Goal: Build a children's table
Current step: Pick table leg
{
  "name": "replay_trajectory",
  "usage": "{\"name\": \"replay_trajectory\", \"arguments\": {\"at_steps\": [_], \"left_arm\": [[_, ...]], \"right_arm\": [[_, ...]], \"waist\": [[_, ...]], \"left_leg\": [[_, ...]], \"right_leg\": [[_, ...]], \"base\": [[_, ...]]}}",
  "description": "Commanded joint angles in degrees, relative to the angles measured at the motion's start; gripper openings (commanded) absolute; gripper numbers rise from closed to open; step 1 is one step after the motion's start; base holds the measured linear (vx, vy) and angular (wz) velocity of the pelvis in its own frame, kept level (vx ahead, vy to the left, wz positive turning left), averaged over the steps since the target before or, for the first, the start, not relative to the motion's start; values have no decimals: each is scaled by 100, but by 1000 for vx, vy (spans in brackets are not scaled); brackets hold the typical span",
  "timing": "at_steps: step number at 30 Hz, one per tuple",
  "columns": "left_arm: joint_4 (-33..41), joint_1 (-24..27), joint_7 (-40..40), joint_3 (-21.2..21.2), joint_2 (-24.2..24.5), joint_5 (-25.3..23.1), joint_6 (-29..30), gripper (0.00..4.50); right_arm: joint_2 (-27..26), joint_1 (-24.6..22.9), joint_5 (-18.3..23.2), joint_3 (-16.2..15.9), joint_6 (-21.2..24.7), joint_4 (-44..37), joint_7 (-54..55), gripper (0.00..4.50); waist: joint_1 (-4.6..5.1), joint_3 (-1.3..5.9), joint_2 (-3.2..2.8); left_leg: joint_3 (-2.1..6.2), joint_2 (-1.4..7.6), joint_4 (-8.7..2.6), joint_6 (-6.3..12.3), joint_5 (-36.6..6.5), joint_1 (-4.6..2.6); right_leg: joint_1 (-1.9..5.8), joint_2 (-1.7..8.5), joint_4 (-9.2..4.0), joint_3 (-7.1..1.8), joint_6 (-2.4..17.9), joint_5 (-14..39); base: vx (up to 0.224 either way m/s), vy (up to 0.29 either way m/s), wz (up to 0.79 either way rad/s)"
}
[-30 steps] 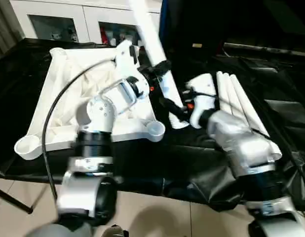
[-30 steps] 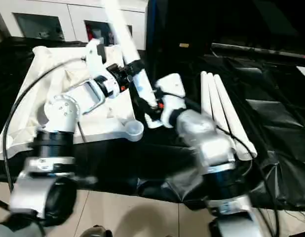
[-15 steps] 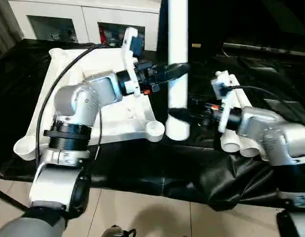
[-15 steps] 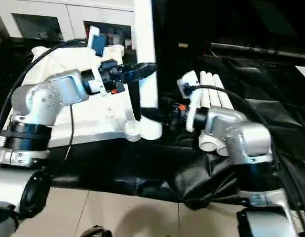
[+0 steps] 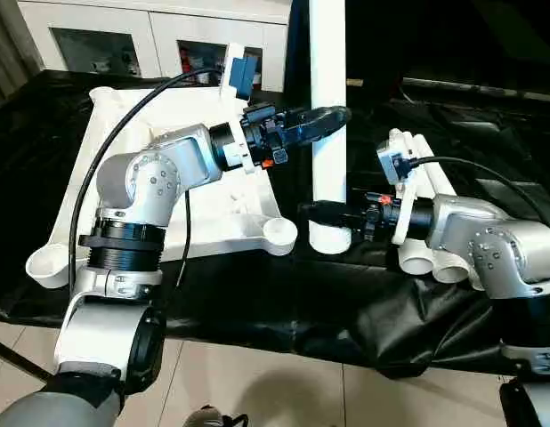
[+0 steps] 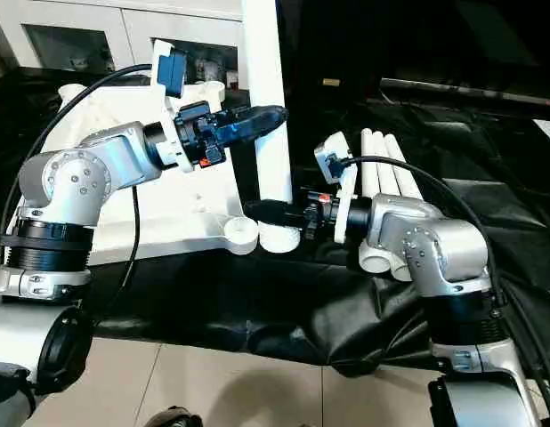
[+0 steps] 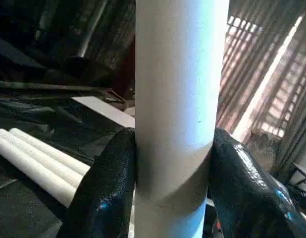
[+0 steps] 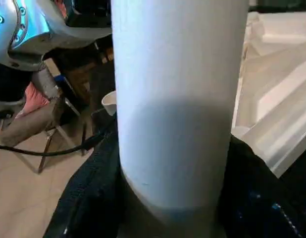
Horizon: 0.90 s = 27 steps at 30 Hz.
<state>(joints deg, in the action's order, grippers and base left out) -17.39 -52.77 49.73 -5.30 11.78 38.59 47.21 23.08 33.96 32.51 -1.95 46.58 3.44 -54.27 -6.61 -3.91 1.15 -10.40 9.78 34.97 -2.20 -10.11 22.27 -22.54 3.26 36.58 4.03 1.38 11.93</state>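
Table leg [image 5: 327, 116] upright at frame centre, flared end down, held above black-covered worktop [image 5: 284, 294], just right of tabletop's [image 5: 159, 191] near corner socket [image 5: 279, 234]. Left fingers [image 7: 106, 193] clamp leg mid-shaft. Right fingers [image 8: 88, 193] flank leg low down, pressing its sides. Three spare legs [image 5: 426, 209] lie at right. Second ago leg slanted; now vertical.

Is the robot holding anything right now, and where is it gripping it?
Yes: one white table leg, upright. Left gripper clamps its middle, right gripper its lower part near the flared end.
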Motion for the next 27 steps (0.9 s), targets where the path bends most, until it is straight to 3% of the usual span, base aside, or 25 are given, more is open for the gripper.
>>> {"name": "replay_trajectory", "arguments": {"at_steps": [1, 2, 3, 5, 6, 7, 9, 15, 16, 20, 22, 23, 27], "left_arm": [[3, -172, 32, -23, -70, 85, -32, 187], [-8, -165, 8, -28, -85, 58, -53, 187], [-21, -155, -49, -23, -104, 19, -69, 243], [-250, -230, -667, -123, -265, -197, -207, 257], [-280, -238, -755, -130, -289, -235, -234, 260], [-362, -232, -1197, -62, -401, -537, -470, 270], [-347, -194, -1541, 5, -521, -761, -662, 304], [-555, -266, -2890, -372, -1035, -846, -578, 305], [-555, -266, -2891, -373, -1035, -846, -578, 280], [-691, -310, -3254, -499, -1077, -981, -791, 252], [-677, -275, -3368, -505, -1078, -1059, -835, 252], [-660, -265, -3435, -508, -1088, -1077, -839, 227], [-611, -238, -3584, -526, -1099, -1090, -858, 205]], "right_arm": [[-13, 111, -231, 36, -156, 112, 290, 204], [-48, 103, -315, 13, -240, 120, 396, 203], [-97, 93, -482, -45, -374, 148, 583, 201], [-293, 89, -804, -92, -655, 275, 1092, 200], [-325, 87, -843, -98, -692, 288, 1160, 199], [-518, 58, -982, -117, -841, 286, 1478, 199], [-663, 34, -1052, -158, -880, 232, 1678, 198], [-994, 39, -1289, -199, -1066, 291, 2213, 198], [-994, 39, -1290, -199, -1067, 291, 2214, 198], [-1085, 79, -1437, -162, -1179, 391, 2419, 198], [-1112, 86, -1478, -168, -1209, 406, 2474, 198], [-1118, 86, -1489, -175, -1222, 408, 2495, 197], [-1138, 95, -1555, -196, -1279, 438, 2578, 197]], "waist": [[-25, 464, -37], [-18, 464, -30], [-15, 468, -38], [-11, 473, -59], [13, 466, -41], [-6, 465, -57], [-5, 472, -44], [11, 479, -43], [11, 479, -43], [18, 463, -33], [18, 468, -48], [19, 468, -45], [16, 471, -44]], "left_leg": [[152, 348, -352, 92, -501, -118], [152, 349, -355, 75, -512, -118], [157, 355, -357, 61, -514, -119], [159, 364, -355, 19, -490, -119], [156, 353, -359, -46, -509, -127], [151, 355, -355, -53, -579, -148], [167, 355, -369, -56, -580, -123], [162, 347, -352, 70, -479, -113], [162, 347, -352, 70, -479, -113], [171, 341, -372, 8, -648, -119], [174, 351, -372, 7, -607, -125], [173, 352, -372, 11, -597, -126], [169, 348, -364, 72, -524, -121]], "right_leg": [[343, 569, -429, -330, 1323, 319], [341, 565, -426, -329, 1325, 297], [345, 567, -419, -328, 1335, 258], [333, 569, -399, -330, 1346, 160], [321, 561, -414, -325, 1350, 181], [319, 577, -437, -336, 1363, 266], [362, 574, -431, -335, 1293, 277], [361, 558, -406, -339, 1338, -134], [361, 558, -406, -339, 1338, -134], [367, 556, -456, -340, 1188, 272], [354, 556, -441, -340, 1190, 180], [351, 554, -436, -341, 1194, 139], [353, 562, -419, -338, 1271, -56]], "base": [[0, 0, 0], [0, 0, 0], [0, 0, 0], [0, 0, 0], [0, 0, 0], [0, 0, 0], [0, 0, 0], [0, 0, 0], [0, 0, 0], [0, 0, 0], [0, 0, 0], [0, 0, 0], [0, 0, 0]]}}
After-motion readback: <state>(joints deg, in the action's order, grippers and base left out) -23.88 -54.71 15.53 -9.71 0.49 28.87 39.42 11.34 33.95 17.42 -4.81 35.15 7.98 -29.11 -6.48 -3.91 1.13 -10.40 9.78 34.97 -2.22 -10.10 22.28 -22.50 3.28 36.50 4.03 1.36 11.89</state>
